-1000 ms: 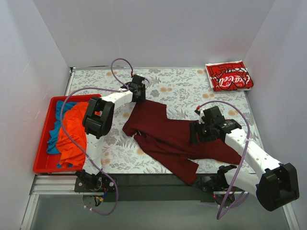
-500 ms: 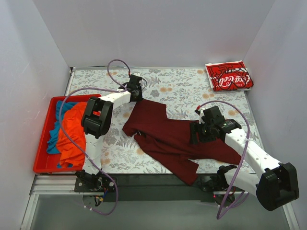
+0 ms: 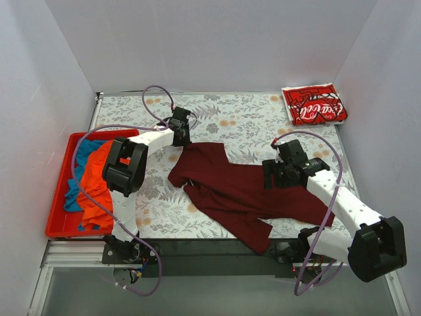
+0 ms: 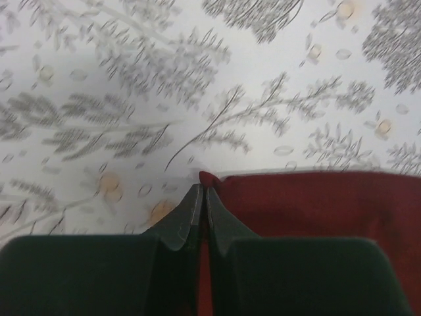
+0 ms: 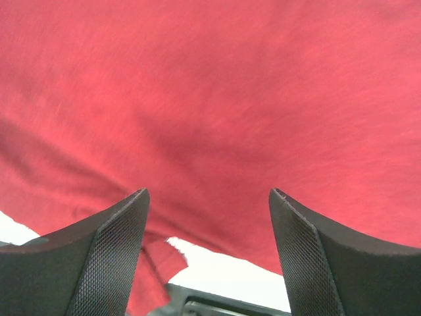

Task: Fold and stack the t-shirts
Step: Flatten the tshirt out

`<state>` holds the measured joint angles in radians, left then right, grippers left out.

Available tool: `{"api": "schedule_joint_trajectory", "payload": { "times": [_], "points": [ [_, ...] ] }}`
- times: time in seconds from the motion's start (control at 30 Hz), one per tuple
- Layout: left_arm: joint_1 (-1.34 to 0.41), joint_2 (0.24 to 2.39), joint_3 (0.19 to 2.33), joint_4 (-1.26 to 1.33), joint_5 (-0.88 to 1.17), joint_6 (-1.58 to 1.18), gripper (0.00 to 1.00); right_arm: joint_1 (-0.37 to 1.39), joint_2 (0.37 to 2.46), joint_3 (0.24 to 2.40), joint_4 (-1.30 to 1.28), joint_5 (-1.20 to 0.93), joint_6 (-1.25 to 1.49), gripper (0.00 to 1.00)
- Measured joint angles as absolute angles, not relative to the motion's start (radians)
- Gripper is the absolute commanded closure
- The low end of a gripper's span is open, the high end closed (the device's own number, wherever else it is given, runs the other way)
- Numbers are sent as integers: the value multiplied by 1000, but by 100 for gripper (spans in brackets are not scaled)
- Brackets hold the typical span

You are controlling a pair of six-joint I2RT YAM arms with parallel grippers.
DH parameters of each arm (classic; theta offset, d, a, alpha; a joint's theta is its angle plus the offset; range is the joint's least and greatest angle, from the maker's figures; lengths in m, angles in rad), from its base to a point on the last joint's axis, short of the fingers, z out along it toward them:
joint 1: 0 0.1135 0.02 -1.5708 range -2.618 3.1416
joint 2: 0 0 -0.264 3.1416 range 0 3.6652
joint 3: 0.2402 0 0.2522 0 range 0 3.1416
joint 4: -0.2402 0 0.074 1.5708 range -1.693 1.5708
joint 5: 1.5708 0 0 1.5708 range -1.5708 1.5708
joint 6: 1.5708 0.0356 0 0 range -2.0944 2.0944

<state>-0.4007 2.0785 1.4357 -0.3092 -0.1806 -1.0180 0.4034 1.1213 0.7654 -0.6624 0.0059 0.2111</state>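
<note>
The dark maroon t-shirt (image 3: 240, 191) lies crumpled across the middle of the table, its lower end hanging over the near edge. My left gripper (image 3: 183, 140) is at the shirt's far left corner. In the left wrist view its fingers (image 4: 191, 214) are pressed together, shut on that corner of the maroon cloth (image 4: 309, 204), whose tip pokes out beyond them. My right gripper (image 3: 270, 175) hovers open over the shirt's right side; in the right wrist view it (image 5: 207, 192) has mostly maroon fabric (image 5: 217, 99) below. A folded red Coca-Cola t-shirt (image 3: 314, 104) rests at the far right corner.
A red plastic bin (image 3: 58, 220) sits at the left edge, holding an orange t-shirt (image 3: 97, 184) and a blue one (image 3: 77, 172). The table has a grey floral cover (image 3: 243, 118). White walls close in the left, back and right sides.
My left gripper has shut on the maroon shirt's far left corner and shifted slightly left. My right gripper has moved a little toward the back, still open.
</note>
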Motion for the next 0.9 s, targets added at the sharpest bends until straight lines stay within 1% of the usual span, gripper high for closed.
{"api": "schedule_joint_trajectory", "payload": {
  "times": [0.13, 0.27, 0.43, 0.57, 0.77, 0.9],
  "points": [
    [-401, 1978, 1379, -377, -230, -1018, 100, 372, 1177, 829, -656, 89, 211, 20],
    [-401, 1827, 1322, -396, -302, -1014, 100, 291, 1239, 884, -638, 140, 218, 22],
    [-392, 1663, 1227, -390, -394, -1014, 100, 126, 1295, 900, -569, 121, 249, 30],
    [-374, 1635, 1174, -385, -443, -1013, 100, 38, 1346, 897, -492, 104, 260, 31],
    [-368, 1643, 1150, -381, -470, -1010, 100, 0, 1452, 908, -395, 81, 194, 32],
    [-368, 1643, 1150, -372, -475, -1009, 100, -29, 1568, 966, -362, 64, 122, 45]
  ]
}}
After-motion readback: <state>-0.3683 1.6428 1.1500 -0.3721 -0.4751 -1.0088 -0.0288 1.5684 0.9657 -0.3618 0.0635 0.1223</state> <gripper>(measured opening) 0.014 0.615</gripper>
